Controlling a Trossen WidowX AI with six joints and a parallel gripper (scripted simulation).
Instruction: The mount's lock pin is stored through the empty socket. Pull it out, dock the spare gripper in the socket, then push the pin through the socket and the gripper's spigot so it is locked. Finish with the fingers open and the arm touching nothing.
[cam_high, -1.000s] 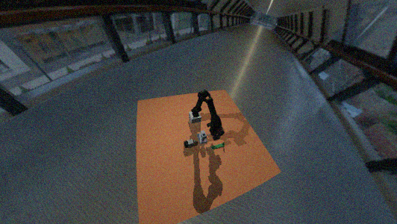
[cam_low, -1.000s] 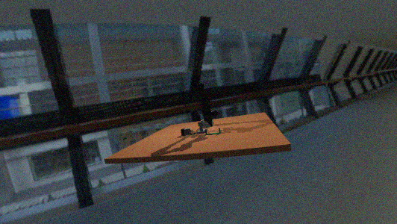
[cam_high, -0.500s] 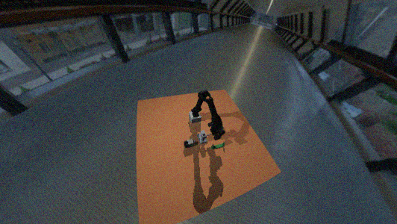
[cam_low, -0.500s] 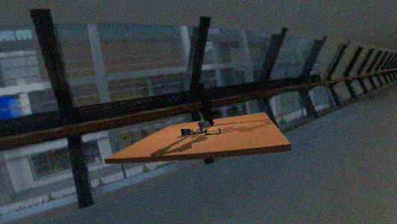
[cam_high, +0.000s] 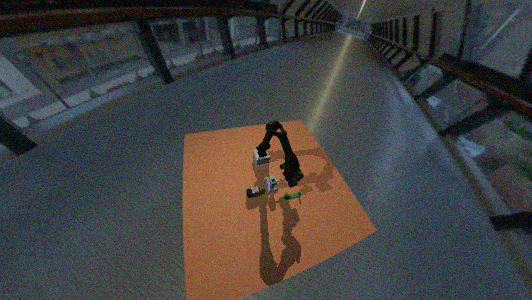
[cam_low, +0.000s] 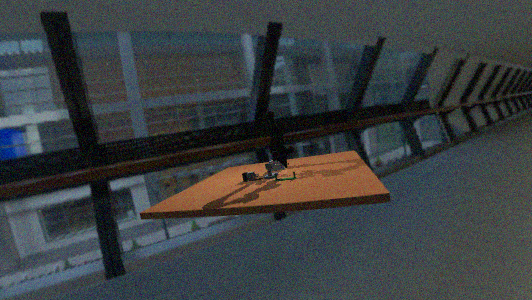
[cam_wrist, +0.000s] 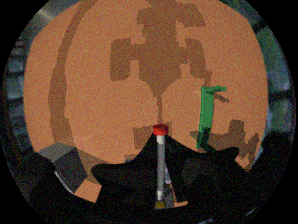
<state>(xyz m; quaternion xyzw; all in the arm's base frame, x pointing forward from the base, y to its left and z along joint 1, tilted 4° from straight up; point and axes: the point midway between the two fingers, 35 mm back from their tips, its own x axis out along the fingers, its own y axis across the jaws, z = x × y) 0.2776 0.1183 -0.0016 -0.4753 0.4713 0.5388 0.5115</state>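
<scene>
My gripper (cam_high: 292, 178) (cam_low: 280, 163) (cam_wrist: 157, 135) is shut on the lock pin (cam_wrist: 161, 163), a thin silver rod with a red head that points away from the wrist camera. The gripper holds it above the orange mat (cam_high: 220, 235), to the right of the mount. The grey-white mount (cam_high: 271, 184) (cam_low: 269, 170) stands on the mat, and a grey edge of it shows at the bottom middle of the wrist view (cam_wrist: 67, 165). The dark spare gripper (cam_high: 255, 191) (cam_low: 247, 176) lies just left of the mount.
A green angled piece (cam_high: 292, 195) (cam_low: 286, 177) (cam_wrist: 208, 119) lies on the mat just in front of my gripper. The arm's white base block (cam_high: 261, 158) stands behind the mount. The mat is a raised slab with open edges (cam_low: 320, 202).
</scene>
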